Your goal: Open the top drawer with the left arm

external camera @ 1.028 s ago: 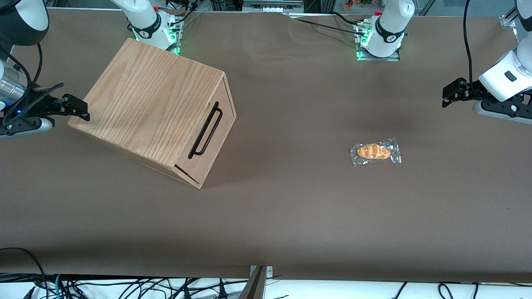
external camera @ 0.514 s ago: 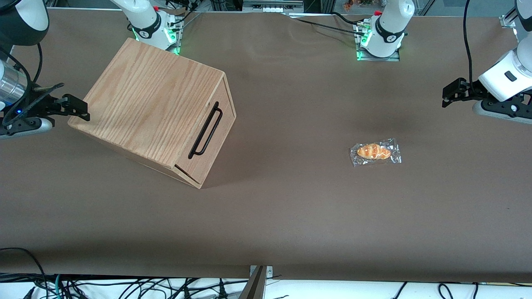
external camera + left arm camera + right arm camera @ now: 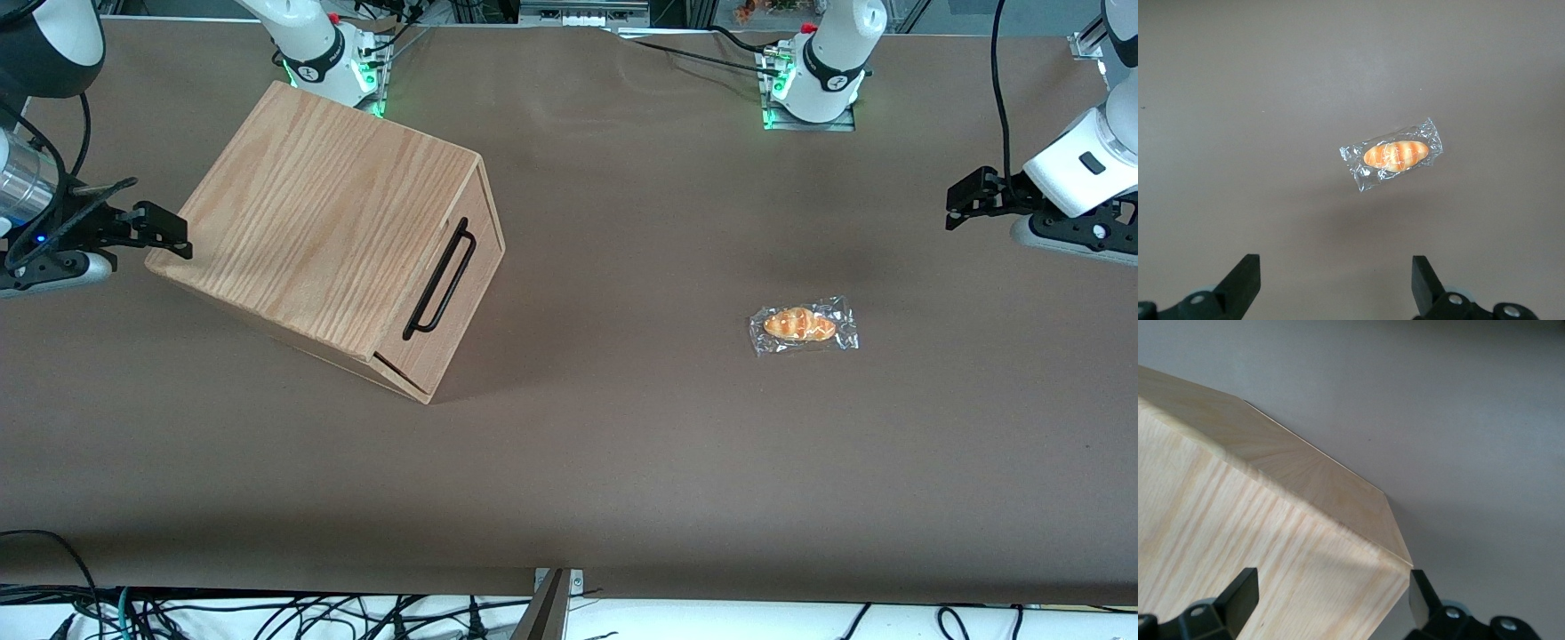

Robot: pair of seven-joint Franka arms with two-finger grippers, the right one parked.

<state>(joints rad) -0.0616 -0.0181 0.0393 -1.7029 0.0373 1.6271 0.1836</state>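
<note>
So, quick rundown:
Desk: bare brown stretch nearest the camera, loads of room.
Bread packet: mid-desk, below the end effector, probably just clutter.
Top drawer: shut, handle facing the working arm.
End effector: hovering, fingers spread wide, empty, well apart from the drawer.

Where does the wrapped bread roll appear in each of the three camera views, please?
Front view: the wrapped bread roll lies on the brown table cover, toward the working arm's end, nearer to the camera than the left gripper.
Left wrist view: the roll lies on the cover, apart from the open fingers.
Right wrist view: not in it; only the wooden box shows.
Shared landmark: the brown table cover.
</note>
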